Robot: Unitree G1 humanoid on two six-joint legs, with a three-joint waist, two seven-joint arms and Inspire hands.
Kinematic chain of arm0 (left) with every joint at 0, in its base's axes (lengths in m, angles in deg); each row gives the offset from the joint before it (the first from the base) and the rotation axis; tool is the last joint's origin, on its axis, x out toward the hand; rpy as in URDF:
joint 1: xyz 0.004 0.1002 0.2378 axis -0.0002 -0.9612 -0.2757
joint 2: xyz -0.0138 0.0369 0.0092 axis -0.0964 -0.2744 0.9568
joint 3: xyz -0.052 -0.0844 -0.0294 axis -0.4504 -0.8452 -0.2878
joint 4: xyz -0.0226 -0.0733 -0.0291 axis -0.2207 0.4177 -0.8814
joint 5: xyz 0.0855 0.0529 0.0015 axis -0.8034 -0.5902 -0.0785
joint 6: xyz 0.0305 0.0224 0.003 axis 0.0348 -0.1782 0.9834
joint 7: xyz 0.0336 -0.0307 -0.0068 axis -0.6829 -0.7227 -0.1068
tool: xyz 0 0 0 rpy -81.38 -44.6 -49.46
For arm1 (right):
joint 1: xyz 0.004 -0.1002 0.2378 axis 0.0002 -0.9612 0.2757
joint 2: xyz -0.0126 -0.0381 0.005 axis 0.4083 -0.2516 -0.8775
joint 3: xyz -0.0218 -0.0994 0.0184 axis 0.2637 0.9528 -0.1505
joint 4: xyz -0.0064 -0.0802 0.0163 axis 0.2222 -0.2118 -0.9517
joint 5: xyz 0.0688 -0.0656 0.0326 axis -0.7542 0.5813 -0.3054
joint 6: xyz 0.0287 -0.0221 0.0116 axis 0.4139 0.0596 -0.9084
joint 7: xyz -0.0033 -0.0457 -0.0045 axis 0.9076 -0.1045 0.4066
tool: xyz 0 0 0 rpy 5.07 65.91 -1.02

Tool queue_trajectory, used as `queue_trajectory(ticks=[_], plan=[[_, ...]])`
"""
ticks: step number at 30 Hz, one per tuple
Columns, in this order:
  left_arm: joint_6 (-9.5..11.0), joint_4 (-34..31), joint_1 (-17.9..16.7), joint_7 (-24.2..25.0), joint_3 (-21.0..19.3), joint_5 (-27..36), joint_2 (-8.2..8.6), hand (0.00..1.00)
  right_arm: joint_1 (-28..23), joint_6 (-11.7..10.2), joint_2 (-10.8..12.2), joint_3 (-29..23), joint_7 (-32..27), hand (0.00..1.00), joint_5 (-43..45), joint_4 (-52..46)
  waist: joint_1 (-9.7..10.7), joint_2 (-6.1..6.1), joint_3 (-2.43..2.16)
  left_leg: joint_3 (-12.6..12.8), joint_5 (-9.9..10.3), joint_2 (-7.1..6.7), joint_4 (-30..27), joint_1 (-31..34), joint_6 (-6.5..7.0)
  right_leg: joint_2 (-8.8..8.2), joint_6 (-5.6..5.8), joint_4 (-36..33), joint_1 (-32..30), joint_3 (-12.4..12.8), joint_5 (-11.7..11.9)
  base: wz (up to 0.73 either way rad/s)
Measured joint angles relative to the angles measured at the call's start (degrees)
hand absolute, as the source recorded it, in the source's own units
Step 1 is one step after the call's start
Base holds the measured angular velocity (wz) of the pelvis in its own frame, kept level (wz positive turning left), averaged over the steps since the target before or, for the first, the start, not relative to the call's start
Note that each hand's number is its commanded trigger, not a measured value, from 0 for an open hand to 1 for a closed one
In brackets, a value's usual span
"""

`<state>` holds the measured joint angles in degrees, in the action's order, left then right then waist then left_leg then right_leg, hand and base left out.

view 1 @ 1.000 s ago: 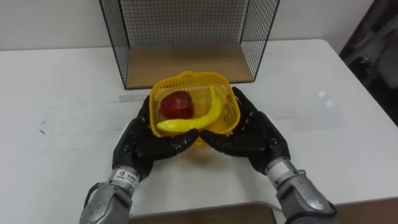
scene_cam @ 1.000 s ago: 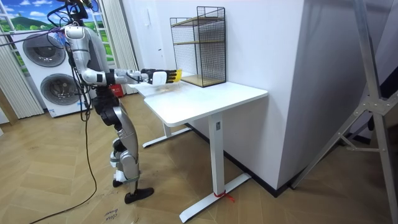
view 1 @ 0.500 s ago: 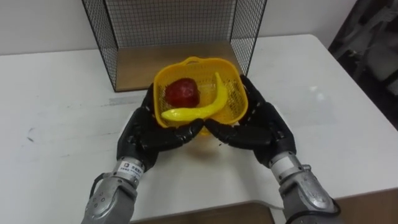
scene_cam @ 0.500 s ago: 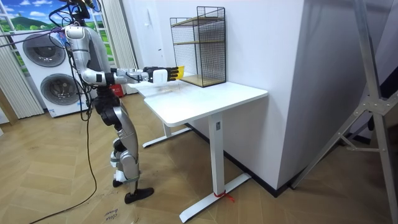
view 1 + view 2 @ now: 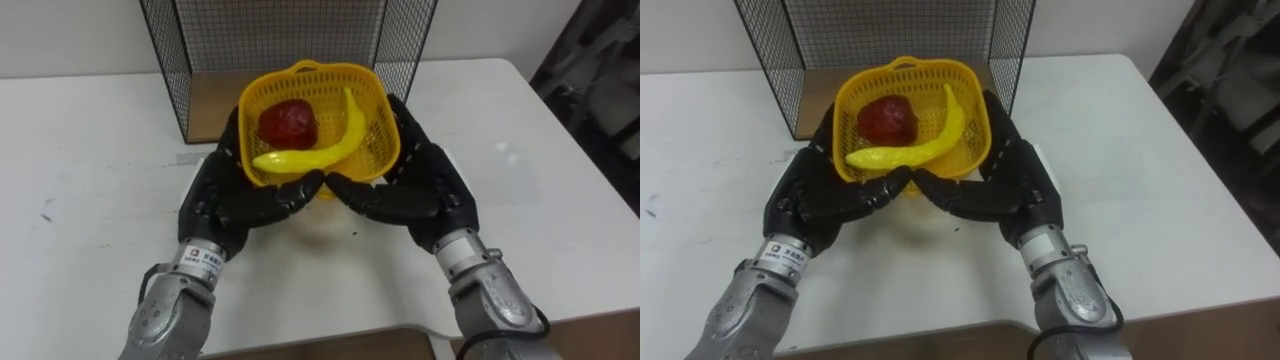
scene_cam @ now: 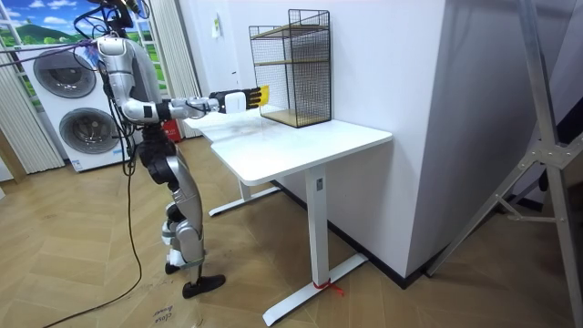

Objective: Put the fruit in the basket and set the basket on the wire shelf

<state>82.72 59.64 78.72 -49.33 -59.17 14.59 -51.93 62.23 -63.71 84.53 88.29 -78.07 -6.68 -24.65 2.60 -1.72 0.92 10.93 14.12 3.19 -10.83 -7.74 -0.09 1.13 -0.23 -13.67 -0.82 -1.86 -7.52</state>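
**Left eye view.** The basket (image 5: 381,150) is carried clear of the bench (image 5: 90,150), between both hands. The left hand (image 5: 232,195) cups its left wall and underside. The right hand (image 5: 418,190) cups the right wall. The fingers of both curl up round the sides, and the thumbs nearly meet under the near rim. Inside lie a red fruit (image 5: 288,123) at the left and a banana (image 5: 318,152), whose long axis runs from near left to far right. The wire shelf (image 5: 290,35) stands straight ahead. Its wooden floor (image 5: 212,100) shows just beyond the basket's far rim.

**Room view.** The robot stands at the bench end on the room view's left, with both arms stretched forward. The basket (image 6: 259,95) is held just short of the shelf's open front and above the bench top.

**Right eye view.** The grip is the same, symmetrical, with neither hand nearer the load. The basket's far rim sits centred between the shelf's side meshes.

**Judgement.** The fruit is loaded; only the placing remains. The move is straight forward into the lower bay. The right mesh panel stands close to the right hand's fingers, so clearance there is the main risk.
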Motion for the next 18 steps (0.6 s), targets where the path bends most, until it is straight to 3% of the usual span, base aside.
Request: queue_trajectory(ticks=[5,8,11,13,14,15,16,17,18], plan=[[-0.03,0.00,0.00,0.00,-0.05,0.10,-0.17,0.00,0.00,0.01,-0.04,0.01,0.00,0.00,0.20,0.09,-0.08,-0.15,0.04,-0.09,0.06,0.12,-1.09,0.13,-0.08,-0.06,-0.06,-1.22,-0.29,-0.09,-0.02,0.00],[-0.02,0.01,0.01,0.00,-0.08,0.04,-0.18,0.00,-0.01,0.01,-0.12,0.03,0.05,0.00,0.63,0.24,-0.03,-0.39,0.05,-0.07,1.39,0.70,-3.77,1.11,-0.45,0.11,-0.61,-3.13,-0.98,-0.36,-0.91,-0.02],[-0.06,0.19,-0.08,0.00,-0.45,-0.05,-0.24,0.00,-0.11,0.01,-0.03,0.01,0.50,0.00,0.29,1.05,-0.78,-0.75,0.17,-0.09,5.18,2.79,-11.28,3.70,-1.47,1.12,-1.87,-8.13,-2.70,-1.14,-3.49,-0.09],[-0.07,0.20,-0.08,0.00,-1.02,0.09,-0.41,0.00,-0.42,0.02,-0.05,0.15,1.40,0.00,0.05,1.73,-1.31,-0.88,0.09,-0.23,8.04,5.16,-18.71,6.04,-2.82,2.59,-3.08,-12.33,-4.36,-1.49,-6.91,-0.03],[-0.07,0.32,-0.08,0.00,-1.13,0.03,-0.58,0.00,-0.43,0.01,0.00,0.29,1.49,0.00,0.02,2.05,-1.51,-0.95,0.10,-0.29,8.19,5.59,-20.97,6.80,-2.97,2.89,-3.00,-13.19,-4.36,-1.38,-7.78,0.10],[-0.08,0.64,-0.11,0.00,-1.05,0.03,-0.82,0.00,-0.43,0.03,-0.20,0.41,1.50,0.00,0.05,2.60,-1.51,-1.04,0.09,-0.32,7.55,6.68,-26.88,9.25,-2.54,3.41,-3.44,-14.09,-4.30,-0.63,-8.60,0.05],[-0.12,0.65,-0.35,0.00,-0.88,0.03,-1.06,0.00,-0.41,0.08,-0.11,0.43,1.57,0.00,0.03,2.81,-1.71,-0.83,0.15,-1.14,5.23,7.59,-33.86,12.74,-1.80,4.40,-4.15,-14.36,-3.90,1.09,-8.78,0.07],[-0.13,0.65,-0.34,0.01,-0.94,-0.01,-1.01,0.00,-0.40,0.09,-0.10,0.47,1.58,0.00,0.01,2.81,-1.73,-0.79,0.17,-2.59,3.27,7.47,-36.92,14.93,-1.28,4.76,-4.64,-14.40,-3.33,2.00,-8.78,0.18],[-0.04,0.91,-0.13,0.02,-1.03,-0.02,-0.96,0.00,-0.39,0.11,-0.09,0.46,1.59,0.00,-0.13,3.00,-1.52,-0.99,0.06,-4.84,3.05,5.48,-38.86,18.21,-0.49,4.84,-5.11,-14.30,-2.84,3.74,-8.88,0.44]])
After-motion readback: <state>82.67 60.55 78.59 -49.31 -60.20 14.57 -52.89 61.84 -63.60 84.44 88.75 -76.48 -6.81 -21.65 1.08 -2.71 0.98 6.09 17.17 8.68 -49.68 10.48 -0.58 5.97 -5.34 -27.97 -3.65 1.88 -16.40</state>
